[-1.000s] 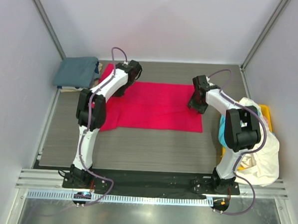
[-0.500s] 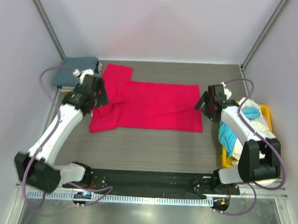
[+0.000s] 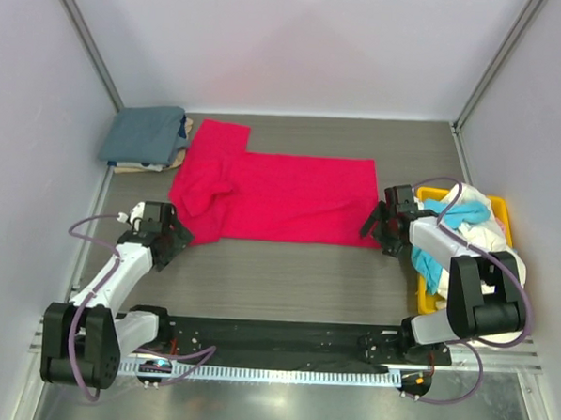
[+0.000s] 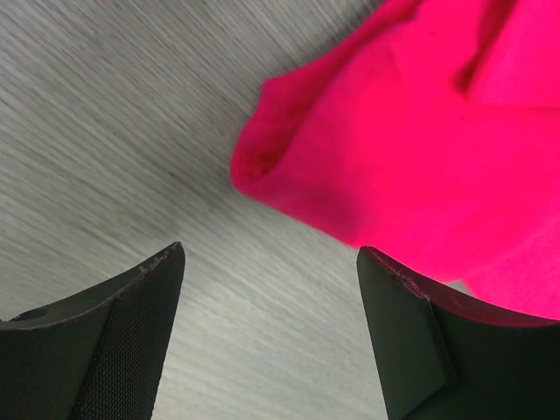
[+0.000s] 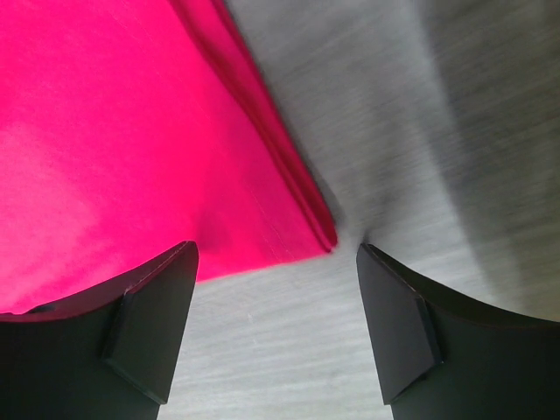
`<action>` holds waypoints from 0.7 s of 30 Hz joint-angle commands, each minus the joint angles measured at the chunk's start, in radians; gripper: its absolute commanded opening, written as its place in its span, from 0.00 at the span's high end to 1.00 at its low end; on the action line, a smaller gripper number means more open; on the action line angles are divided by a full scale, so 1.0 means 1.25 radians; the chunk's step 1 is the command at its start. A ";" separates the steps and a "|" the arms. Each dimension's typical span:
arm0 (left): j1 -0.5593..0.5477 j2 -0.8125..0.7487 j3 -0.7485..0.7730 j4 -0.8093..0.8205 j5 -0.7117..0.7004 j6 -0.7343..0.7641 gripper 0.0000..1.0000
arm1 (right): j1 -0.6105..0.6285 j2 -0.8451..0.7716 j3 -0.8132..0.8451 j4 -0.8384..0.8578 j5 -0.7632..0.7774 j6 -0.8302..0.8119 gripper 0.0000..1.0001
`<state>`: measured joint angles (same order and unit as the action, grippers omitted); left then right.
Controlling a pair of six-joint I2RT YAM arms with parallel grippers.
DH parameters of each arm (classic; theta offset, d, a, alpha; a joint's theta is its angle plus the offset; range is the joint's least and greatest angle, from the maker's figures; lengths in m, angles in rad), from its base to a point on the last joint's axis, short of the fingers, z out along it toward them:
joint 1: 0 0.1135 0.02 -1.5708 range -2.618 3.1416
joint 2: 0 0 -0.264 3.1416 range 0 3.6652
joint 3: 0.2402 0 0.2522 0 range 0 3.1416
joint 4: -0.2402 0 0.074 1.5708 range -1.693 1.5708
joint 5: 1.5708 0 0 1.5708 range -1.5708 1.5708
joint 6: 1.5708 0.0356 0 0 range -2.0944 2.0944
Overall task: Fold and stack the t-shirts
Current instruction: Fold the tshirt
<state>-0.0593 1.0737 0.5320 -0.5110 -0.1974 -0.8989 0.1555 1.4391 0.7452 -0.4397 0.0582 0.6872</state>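
A bright red-pink t-shirt (image 3: 291, 196) lies spread flat mid-table, with one sleeve bunched at its left end. My left gripper (image 3: 173, 239) hovers open just off the shirt's near-left corner (image 4: 258, 162), and only bare table lies between its fingers (image 4: 131, 324). My right gripper (image 3: 375, 225) stands open at the near-right corner (image 5: 325, 238), also holding nothing. A folded slate blue-grey t-shirt (image 3: 145, 134) rests on a tan one (image 3: 146, 167) at the far left. Cyan (image 3: 459, 217) and cream-white (image 3: 491, 242) shirts are heaped at the right.
A yellow plastic bin (image 3: 500, 210) at the right edge holds the heaped shirts. Grey walls close in the table on three sides. The arm bases sit on a black rail (image 3: 274, 339) along the near edge.
Both grippers let go of the red shirt's sides, opened, and drew back toward the near side. They now sit at the shirt's near corners. The shirt lies still.
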 commanded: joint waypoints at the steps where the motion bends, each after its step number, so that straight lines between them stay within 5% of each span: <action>1: 0.020 -0.018 -0.016 0.114 -0.010 -0.056 0.20 | 0.003 0.022 0.006 0.074 -0.007 0.004 0.22; 6: 0.039 -0.013 -0.078 0.196 -0.027 -0.090 0.24 | 0.002 0.055 0.009 0.094 -0.007 0.005 0.30; 9: 0.044 0.020 -0.088 0.245 -0.040 -0.101 0.28 | 0.003 0.064 0.006 0.104 -0.007 0.005 0.48; 10: 0.044 0.029 -0.087 0.269 -0.038 -0.103 0.31 | 0.002 0.065 0.004 0.107 -0.005 0.006 0.64; 13: 0.068 0.070 -0.072 0.315 -0.031 -0.093 0.73 | 0.003 0.072 0.009 0.112 -0.002 0.000 0.94; 14: 0.072 0.077 -0.049 0.314 -0.024 -0.087 0.95 | 0.001 0.072 0.012 0.110 -0.001 -0.002 0.99; 21: 0.117 -0.074 0.057 0.064 -0.089 -0.060 1.00 | -0.101 -0.061 0.047 0.012 0.055 -0.032 0.99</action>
<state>0.0467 1.0977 0.5392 -0.3038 -0.2379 -0.9951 0.1013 1.4784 0.7639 -0.3618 0.0566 0.6792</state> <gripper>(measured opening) 0.024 0.053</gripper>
